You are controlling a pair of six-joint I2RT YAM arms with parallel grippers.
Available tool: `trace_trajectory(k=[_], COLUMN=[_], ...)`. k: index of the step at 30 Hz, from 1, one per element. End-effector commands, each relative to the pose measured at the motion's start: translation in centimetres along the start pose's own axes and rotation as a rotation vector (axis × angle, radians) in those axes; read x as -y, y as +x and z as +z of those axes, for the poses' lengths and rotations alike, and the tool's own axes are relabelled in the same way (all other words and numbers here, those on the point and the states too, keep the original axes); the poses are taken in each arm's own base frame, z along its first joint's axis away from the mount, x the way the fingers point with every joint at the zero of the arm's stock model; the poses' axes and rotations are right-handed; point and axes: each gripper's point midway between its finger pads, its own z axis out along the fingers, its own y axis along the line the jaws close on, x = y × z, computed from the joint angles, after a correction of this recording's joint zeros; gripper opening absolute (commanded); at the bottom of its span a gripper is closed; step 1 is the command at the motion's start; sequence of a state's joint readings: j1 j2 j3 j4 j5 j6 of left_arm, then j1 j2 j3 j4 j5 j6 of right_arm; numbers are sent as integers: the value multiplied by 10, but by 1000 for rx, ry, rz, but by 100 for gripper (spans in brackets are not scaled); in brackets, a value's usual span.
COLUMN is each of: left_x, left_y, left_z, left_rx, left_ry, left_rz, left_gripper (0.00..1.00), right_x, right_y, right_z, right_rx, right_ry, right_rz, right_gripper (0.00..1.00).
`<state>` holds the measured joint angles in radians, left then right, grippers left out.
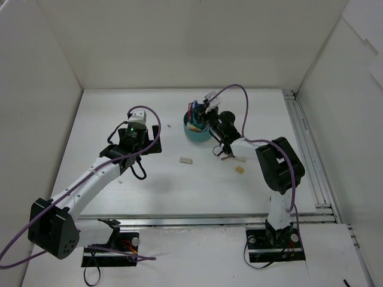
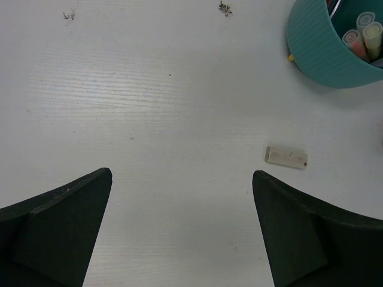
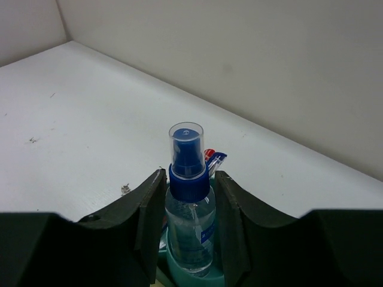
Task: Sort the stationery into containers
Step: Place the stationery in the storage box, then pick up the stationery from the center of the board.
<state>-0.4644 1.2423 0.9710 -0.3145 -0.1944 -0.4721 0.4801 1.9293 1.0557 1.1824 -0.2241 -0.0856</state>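
Your right gripper (image 3: 190,200) was closed narrow around the clear bottle (image 3: 189,209), one dark finger pressed to each side of it just below the blue spray head, which carried a see-through cap. The bottle stood upright in that grip, and its lower end sat inside the rim of the teal organizer (image 3: 179,276); from the right wrist view you could not tell which compartment it was in. Just behind the bottle, a red tip and a blue tip of pens (image 3: 214,160) stuck up from the organizer. In the overhead view that arm reached over the organizer near the back of the table (image 1: 119,107), with markers standing in the compartment on the near side. Your left gripper (image 2: 181,176) was spread wide and held nothing, its two black fingers well apart above bare tabletop, left of the organizer. One beige eraser (image 2: 286,157) lay flat on the table just beyond the right finger of that gripper, apart from it and nearer than the organizer. Along the top right edge of the left wrist view you could see the organizer's ribbed wall, with a pink-orange marker (image 2: 353,40) and a yellow marker (image 2: 372,36) standing inside. A second eraser (image 1: 239,169) lay loose on the table near the right arm's forearm, and a small pale scrap (image 1: 169,126) sat between the left gripper and the organizer.
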Motion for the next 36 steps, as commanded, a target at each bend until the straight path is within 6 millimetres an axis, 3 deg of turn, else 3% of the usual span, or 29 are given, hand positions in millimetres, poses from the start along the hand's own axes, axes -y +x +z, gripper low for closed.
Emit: trace_trajectory(k=[1,3,5,6,8,9,12,13,14,15,17,18,19,20,22,23,25,28,32,36], left_x=[7,8,10,12,14,15,17,17,18,19,21,23,24,28,33,38,45,53,60,63], left_y=[-20,-20,-21,-21,-22,-22,-22,-22,-22,-22,-20,-18,-16,-14,-9,-6,0,7,13,18], left_z=[-5,-5,-5,-5,-6,-6,-6,-6,-6,-6,-5,-3,-1,-1,3,3,7,10,12,15], left_rx=[45,45,42,42,44,43,41,40,41,42,35,30,25,20,5,-3,-22,-39,-46,-61], left_ry=[26,27,38,48,57,66,80,81,83,91,103,118,122,135,158,172,200,216,231,226], left_rz=[-37,-40,-37,-38,-34,-30,-17,-15,-11,-5,3,8,11,18,27,35,46,54,46,51], left_gripper=[100,100,100,100,100,100,100,100,100,100,100,100,100,100,100,100,100,100,100,100], right_x=[6,6,10,11,10,10,10,10,11,12,16,19,24,30,39,46,51,38,21,18], right_y=[-61,-66,-81,-95,-101,-118,-119,-137,-122,-138,-107,-116,-106,-66,-51,-18,16,51,84,119], right_z=[2,1,-3,-8,-14,-21,-34,-44,-53,-67,-87,-102,-113,-135,-165,-200,-246,-273,-280,-286], right_rx=[195,202,227,249,238,259,219,245,191,206,69,56,-1,-184,-338,-524,-737,-865,-976,-1101], right_ry=[26,28,51,58,60,62,70,76,95,107,170,204,252,341,447,553,657,645,578,593], right_rz=[5,13,37,43,54,54,98,104,131,139,182,202,224,266,288,273,261,331,434,466], right_gripper=[36,51,55,61,68,73,81,83,98,98,98,98,98,98,98,98,98,98,98,98])
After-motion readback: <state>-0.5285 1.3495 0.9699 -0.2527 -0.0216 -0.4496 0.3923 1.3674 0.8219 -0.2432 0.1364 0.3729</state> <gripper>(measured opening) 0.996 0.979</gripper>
